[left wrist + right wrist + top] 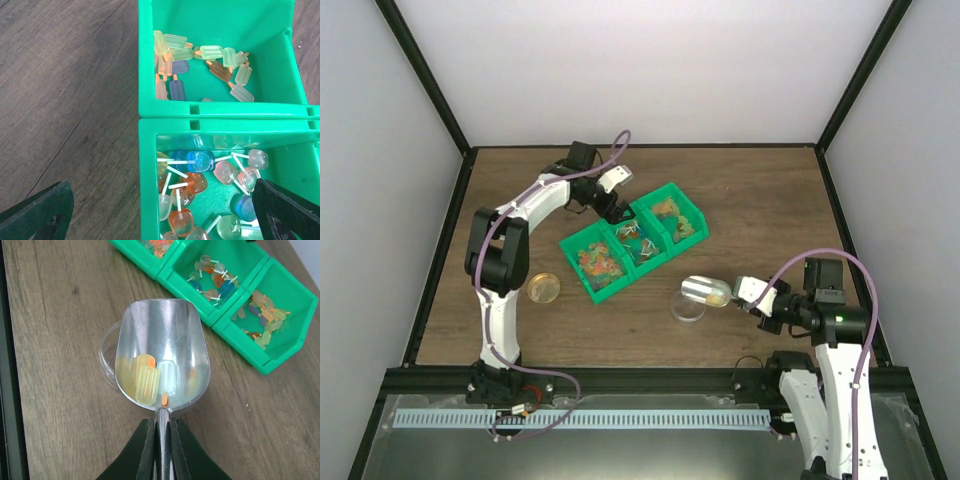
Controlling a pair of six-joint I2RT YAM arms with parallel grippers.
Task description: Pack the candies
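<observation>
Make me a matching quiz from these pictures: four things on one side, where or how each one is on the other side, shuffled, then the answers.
Things:
1. scoop
2. cup
3. lollipops
4. left gripper

Place or state:
A. in the middle bin
B. open, astride the middle bin's wall
C. held by the right gripper
D. beneath the scoop

Pairs: 1-C, 2-D, 3-A, 4-B
</observation>
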